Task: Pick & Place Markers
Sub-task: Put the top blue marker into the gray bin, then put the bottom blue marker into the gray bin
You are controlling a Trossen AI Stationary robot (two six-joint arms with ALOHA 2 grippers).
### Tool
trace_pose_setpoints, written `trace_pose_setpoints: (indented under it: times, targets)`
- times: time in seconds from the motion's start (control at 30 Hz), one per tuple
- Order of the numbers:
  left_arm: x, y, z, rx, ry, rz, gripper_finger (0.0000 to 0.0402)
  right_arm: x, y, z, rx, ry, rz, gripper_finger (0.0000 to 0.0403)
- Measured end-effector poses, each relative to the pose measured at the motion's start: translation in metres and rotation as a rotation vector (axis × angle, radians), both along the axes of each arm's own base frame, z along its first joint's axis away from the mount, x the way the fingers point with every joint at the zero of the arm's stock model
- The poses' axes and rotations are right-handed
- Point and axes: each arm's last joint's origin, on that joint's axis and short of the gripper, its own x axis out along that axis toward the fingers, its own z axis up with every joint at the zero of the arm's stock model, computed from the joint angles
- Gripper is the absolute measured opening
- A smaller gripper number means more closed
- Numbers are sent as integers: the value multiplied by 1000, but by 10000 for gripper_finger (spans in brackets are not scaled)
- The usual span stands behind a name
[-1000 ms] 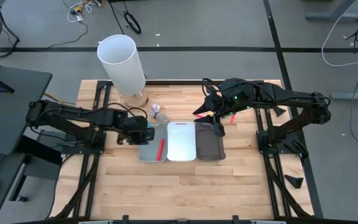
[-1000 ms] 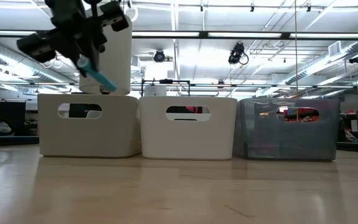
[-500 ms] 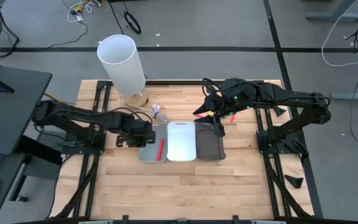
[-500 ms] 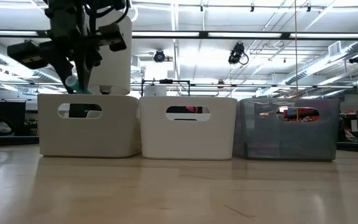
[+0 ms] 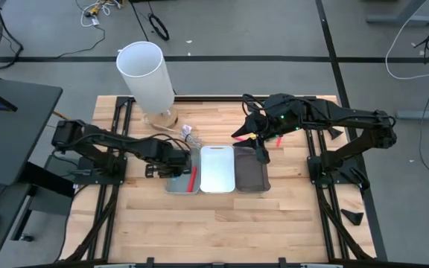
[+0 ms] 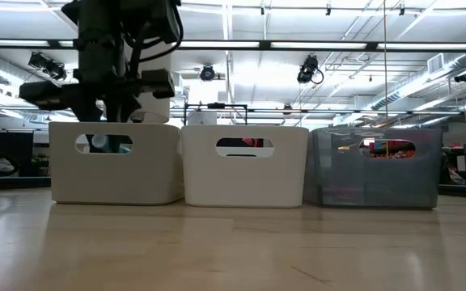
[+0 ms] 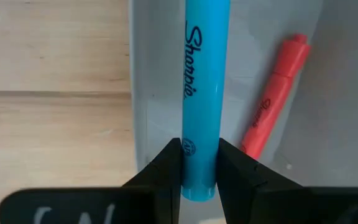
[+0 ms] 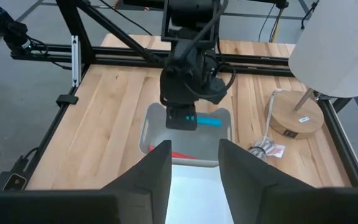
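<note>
Landmark: white tray (image 5: 217, 169), middle of three trays in a row on the wooden table (image 5: 222, 216).

Nearest in the low view, the three trays stand side by side with walls touching or nearly so: light grey tray (image 6: 116, 162), white tray, dark translucent grey tray (image 6: 376, 166).

Left gripper (image 5: 176, 161) sits over the light grey tray, the one left of the white tray, fingers clamped on a blue Sharpie marker (image 7: 202, 93). Fingers (image 7: 166, 171) pinch the marker at one end; the rest of the barrel runs out ahead of the gripper, over the tray floor. In the low view the gripper body is down at the tray's rim and a bit of blue shows through the handle slot.

Red marker (image 7: 274, 93) lies flat on that tray's floor, beside the blue one and angled to it, on the side toward the white tray. Not touching the blue marker.

Right gripper (image 5: 261, 152) hangs above the dark grey tray's back edge, right of the white tray. Fingers (image 8: 157, 168) stand apart, nothing between them.

Behind the light grey tray: a bundled white cord with a tag on the table. Past that, a tall white cylinder (image 5: 147, 78) on a round wooden base at the back-left.
</note>
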Motion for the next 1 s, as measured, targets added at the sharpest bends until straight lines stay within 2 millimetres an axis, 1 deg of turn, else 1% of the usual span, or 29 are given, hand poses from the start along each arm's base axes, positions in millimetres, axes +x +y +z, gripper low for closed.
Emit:
trace_pose_setpoints:
  times: [0.2,0.4,0.67,1.0]
  targets:
    - [6,-3,-14,-25,47,4,77,-1,0,-1,-3,14,2,132]
    - [6,-3,-14,-26,44,20,80,-2,0,-3,-14,37,9,132]
    - [10,-3,-14,-30,10,13,147,-2,0,-3,-17,40,11,132]
    - [10,-3,-14,-31,5,13,206,-2,0,-3,-17,40,12,132]
